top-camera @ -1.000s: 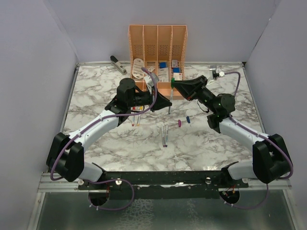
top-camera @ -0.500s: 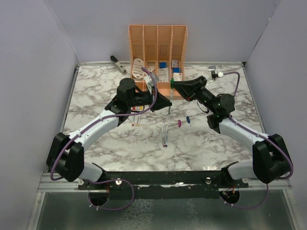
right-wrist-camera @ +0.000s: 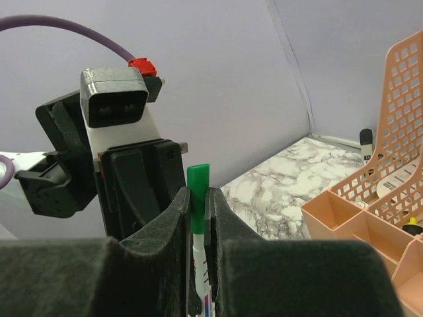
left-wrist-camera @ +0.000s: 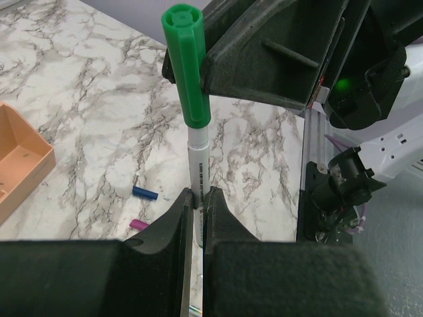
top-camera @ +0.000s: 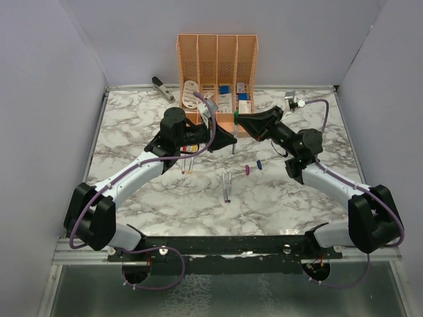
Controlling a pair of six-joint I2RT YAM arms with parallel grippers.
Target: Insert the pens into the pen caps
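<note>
Tilt could spoil the capping

Our green cap (left-wrist-camera: 187,66) sits over the tip of the upright pen (left-wrist-camera: 196,165), both aloft above the table (left-wrist-camera: 86,99). The left pincer (left-wrist-camera: 196,201) pinches the barrel, the right pincer (right-wrist-camera: 196,198) the cap. We fear an off-axis push could cock the cap or slip the pen downward.

Back centre of the table (top-camera: 125,139), against the rear wall: organiser (top-camera: 217,53). Left of it, near the back edge: stapler (top-camera: 162,88). Just before the organiser, above the tabletop: upright pen (left-wrist-camera: 197,165), pinched low by the left gripper (top-camera: 231,141) from the left. On its top end: a cap (top-camera: 236,114), pinched by the right gripper (top-camera: 240,119) from the right. Nearer and slightly right, on the table: two loose caps (top-camera: 246,170), side by side, apart. Nearer still, mid-table: paired pens (top-camera: 227,185), close together. Left of those, partly under the left arm: further pens (top-camera: 186,164).
</note>
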